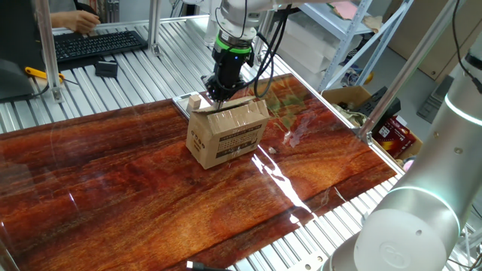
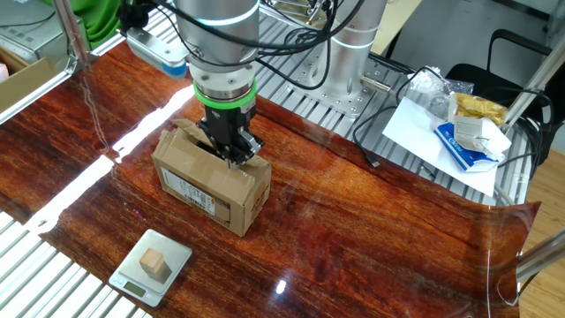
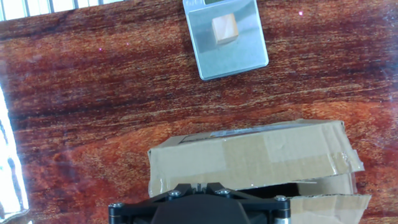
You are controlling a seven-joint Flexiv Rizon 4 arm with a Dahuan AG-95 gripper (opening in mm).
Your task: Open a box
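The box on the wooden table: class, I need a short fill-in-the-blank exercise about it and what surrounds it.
1. The gripper points straight ____ at the top of the box.
2. The gripper's jaws are ____.
3. The small wooden cube sits on a silver ____.
4. The table top under the box looks like dark red ____.

Missing words: down; shut; scale; wood

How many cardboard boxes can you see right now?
2: the small brown cardboard box on the wooden table under the gripper, and a larger open brown carton past the table's far edge. Others may be hidden.
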